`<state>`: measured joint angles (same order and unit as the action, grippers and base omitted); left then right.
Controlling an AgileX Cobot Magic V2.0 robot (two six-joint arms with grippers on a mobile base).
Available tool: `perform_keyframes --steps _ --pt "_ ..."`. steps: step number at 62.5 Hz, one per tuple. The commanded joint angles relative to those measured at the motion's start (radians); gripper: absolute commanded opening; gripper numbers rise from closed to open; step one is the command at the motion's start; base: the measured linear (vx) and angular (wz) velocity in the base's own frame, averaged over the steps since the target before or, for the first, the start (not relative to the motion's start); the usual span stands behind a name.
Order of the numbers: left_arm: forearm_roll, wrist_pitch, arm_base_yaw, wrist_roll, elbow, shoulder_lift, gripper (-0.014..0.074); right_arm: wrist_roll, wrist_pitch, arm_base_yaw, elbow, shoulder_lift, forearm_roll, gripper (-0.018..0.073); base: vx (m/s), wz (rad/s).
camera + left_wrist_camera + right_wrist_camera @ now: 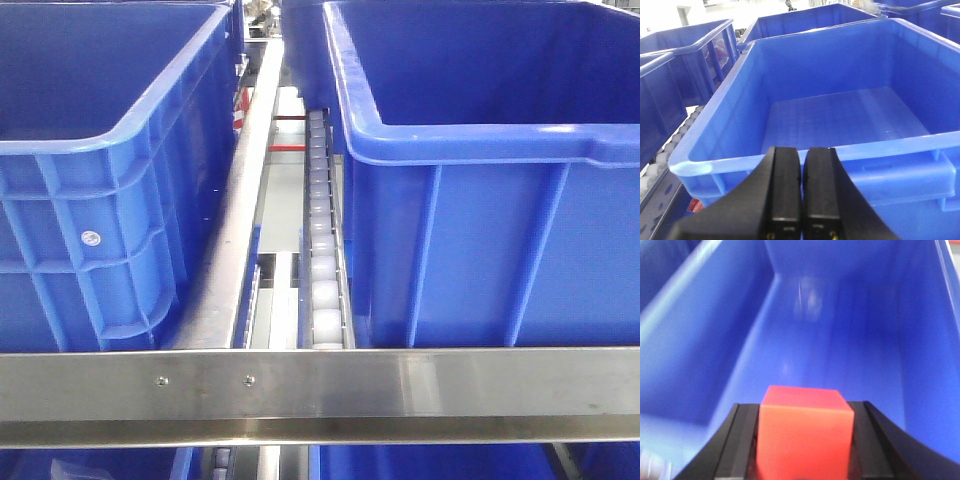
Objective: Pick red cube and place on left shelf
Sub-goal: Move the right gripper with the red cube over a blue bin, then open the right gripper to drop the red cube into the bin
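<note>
From the front camera I see none of my own arms. Two blue tubs sit on a shelf: the left tub (110, 190) and the right tub (480, 190), apart from each other, with a roller track (322, 250) of pale wheels running back between them. A steel rail (320, 390) crosses the foreground in front of both. No cube shows here.

My left wrist camera looks down the length of my left claw (801, 190). Its two black fingers (785, 185) stand pressed together with only a thin seam between them, holding nothing. The claw is level with the near rim of a blue tub (840, 150), pointing across its open inside, whose floor is bare. More tubs stand behind and to the side, and pale rollers (670, 147) run along the lower left edge.

My right wrist camera gives what the others lack: the red cube (804, 432). My right claw (804, 440) grips it, one black finger (742, 440) against each side face. The claw hangs inside or just over a blue bin (715, 340), its walls rising on either side; the picture is blurred, so I cannot tell how high above the floor the cube is.
</note>
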<state>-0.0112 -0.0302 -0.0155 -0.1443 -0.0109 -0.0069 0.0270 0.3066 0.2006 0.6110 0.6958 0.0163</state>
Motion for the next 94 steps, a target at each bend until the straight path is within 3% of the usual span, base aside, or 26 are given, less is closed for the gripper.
perform_keyframes --steps 1,21,25,35,41,68,73,85,89,94 --pt "-0.005 0.091 -0.005 -0.001 -0.022 0.007 0.0106 -0.003 -0.114 0.002 0.117 0.115 -0.004 0.0056 0.00 0.00" --pt "-0.005 0.091 -0.005 -0.001 -0.022 0.007 0.0106 -0.003 -0.058 0.002 0.492 0.581 -0.016 0.0085 0.00 0.00" --pt "-0.005 0.091 -0.005 -0.001 -0.022 0.007 0.0106 -0.003 -0.027 0.002 0.550 0.666 -0.022 0.0179 0.00 0.00" --pt "-0.005 0.091 -0.005 -0.001 -0.022 0.007 0.0106 -0.003 0.003 0.002 0.637 0.807 -0.031 0.0545 0.00 0.00" --pt "-0.005 0.091 -0.005 -0.001 -0.022 0.007 0.0106 -0.003 -0.002 0.002 0.653 0.848 -0.032 0.0606 0.00 0.00" --pt "-0.005 0.091 -0.005 -0.001 -0.022 0.007 0.0106 -0.003 0.005 0.001 0.655 0.827 -0.032 0.0571 -0.01 -0.03" --pt "-0.005 0.091 -0.005 -0.001 -0.022 0.007 0.0106 -0.003 0.015 0.001 0.654 0.790 -0.032 0.0473 0.00 -0.02" --pt "-0.005 0.091 -0.005 -0.001 -0.022 0.007 0.0106 -0.003 0.005 0.000 0.573 0.603 -0.032 0.0034 0.00 0.00" --pt "-0.005 0.091 -0.005 -0.001 -0.022 0.007 0.0106 -0.003 -0.014 0.000 0.524 0.526 -0.032 0.0073 0.00 0.00" --pt "-0.005 0.091 -0.005 -0.001 -0.022 0.007 0.0106 -0.003 -0.037 -0.005 0.439 0.419 -0.032 0.0054 0.00 0.00"
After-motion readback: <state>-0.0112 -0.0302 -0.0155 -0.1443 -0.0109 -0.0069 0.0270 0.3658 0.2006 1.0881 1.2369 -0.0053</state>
